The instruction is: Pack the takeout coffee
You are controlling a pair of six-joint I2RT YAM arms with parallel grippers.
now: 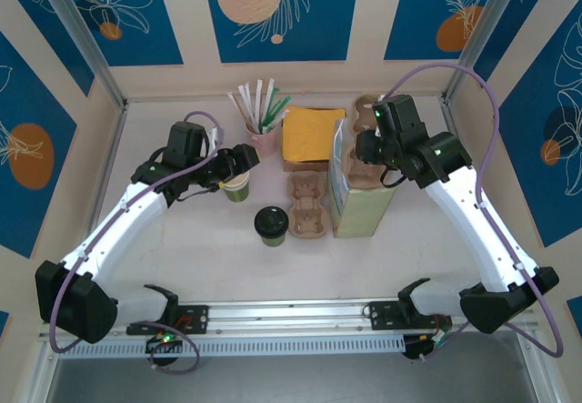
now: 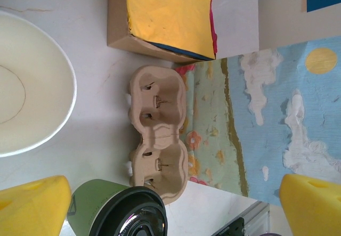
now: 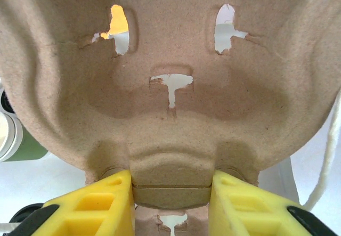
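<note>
The takeout coffee (image 1: 271,225), an olive-green cup with a black lid, stands mid-table; the left wrist view has it (image 2: 120,212) at the bottom edge. Just right of it a cardboard cup carrier (image 1: 307,206) lies flat, also seen from the left wrist (image 2: 159,132). My left gripper (image 1: 235,164) hovers open over a lidless green cup (image 1: 236,186), its yellow fingers (image 2: 32,206) wide apart and holding nothing. My right gripper (image 1: 371,144) is shut on the middle ridge of a second cup carrier (image 3: 170,87), held up over the green paper bag (image 1: 359,198); the pads (image 3: 101,206) clamp either side.
A pink cup of straws (image 1: 264,135) and a cardboard box of yellow napkins (image 1: 312,136) stand at the back. The paper bag (image 2: 256,113) stands right of the table carrier. The lidless cup's white inside (image 2: 29,81) lies close under the left wrist camera.
</note>
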